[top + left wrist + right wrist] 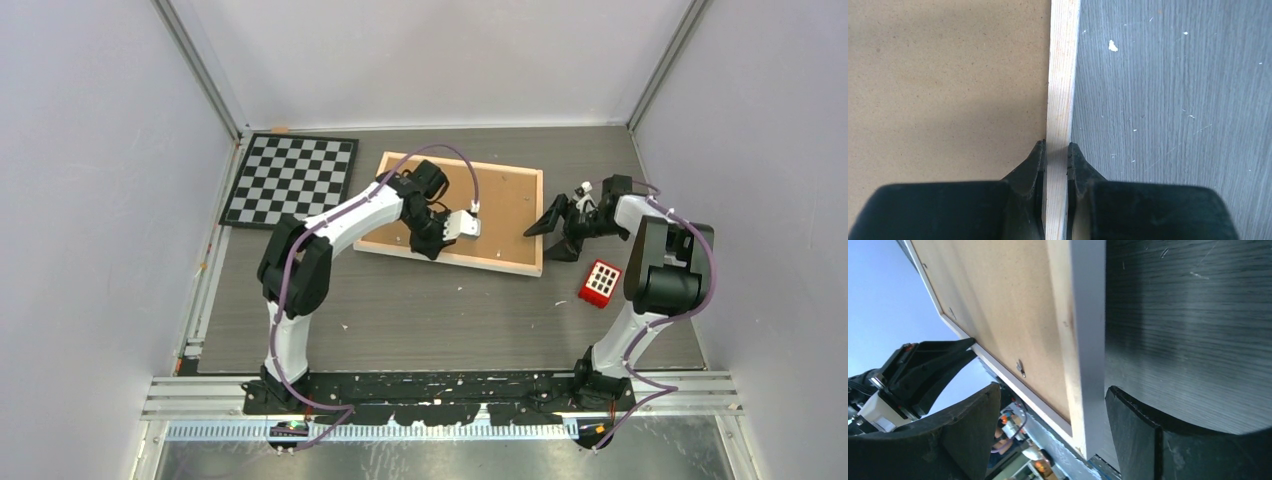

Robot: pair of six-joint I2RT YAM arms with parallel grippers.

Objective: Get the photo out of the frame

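The left gripper [1057,150] is closed on the near rim [1062,75] of the frame [500,200], one finger on the inner side and one on the outer side of the pale wood. The right gripper [1053,390] stands open at the right edge of the frame, near its front corner; the edge is between the jaws, with a gap on both sides, so it holds nothing.

The frame is held up off the table [400,310], back side up, a little turned. The brown panel [948,75] covers it, so the photo is not visible; I judge it is under this panel, face down. The frame looks stiff and rather light, and the rim is narrow, so a pinch there can slip or tilt it. A small metal tab [1020,367] sits at the panel border; I think such tabs must be turned before the panel and the thin, easily bent photo come out. It is better to hold the rim, not the panel.

The table is dark grey, wood-grained and matt, with small pale crumbs. A red block [600,282] lies just beside the right arm. A checkerboard [290,180] lies at the far left. Plain pale walls [430,60] close three sides
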